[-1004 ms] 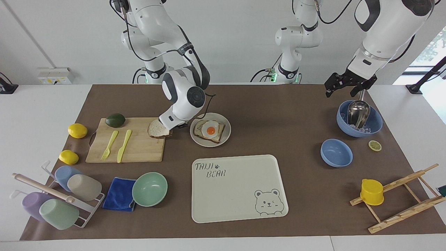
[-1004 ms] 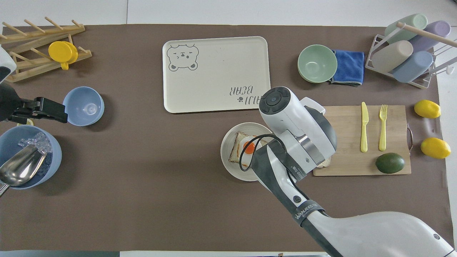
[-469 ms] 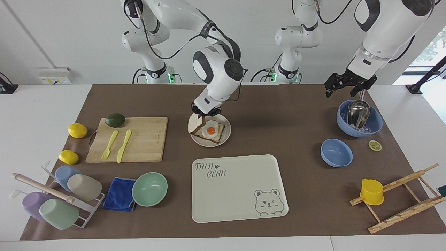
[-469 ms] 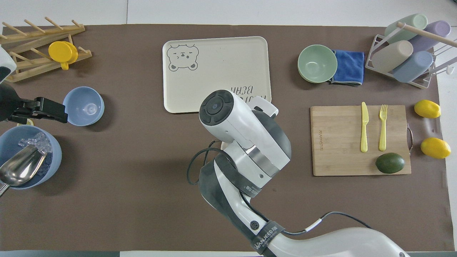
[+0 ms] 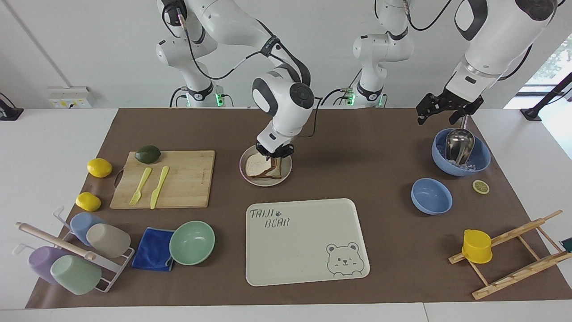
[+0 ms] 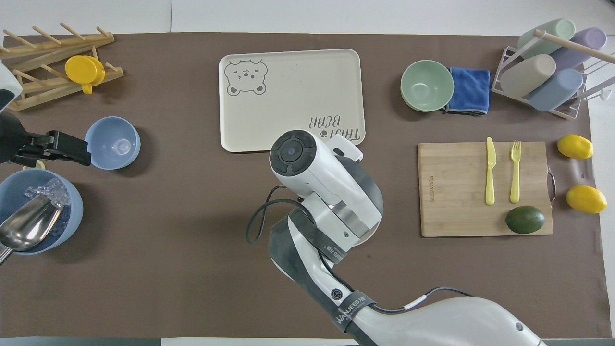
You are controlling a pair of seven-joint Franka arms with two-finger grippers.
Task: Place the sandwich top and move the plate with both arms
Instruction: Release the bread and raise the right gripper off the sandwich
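Your right pincer (image 5: 274,154) has lowered the square white brown-crusted bread slice (image 5: 258,167) onto the round beige-grey plate (image 5: 266,180), still pinching it; a careless release could drag it askew. Left pincer (image 5: 440,108) waits over the bench (image 5: 357,147), open and empty.

- Cream bear-print tray (image 5: 306,241) at mid-table.
- Mint green bowl (image 5: 192,243) touching a blue cloth (image 5: 153,249).
- Wooden cutting board (image 5: 178,179) carrying a yellow fork (image 5: 140,186), yellow knife (image 5: 159,187) and avocado (image 5: 148,154).
- Two lemons (image 5: 99,167) just beside the board.
- Large blue bowl (image 5: 480,154) holding ice and a metal scoop (image 5: 459,145).
- Yellow cup (image 5: 477,246) on a wooden rack (image 5: 514,255).
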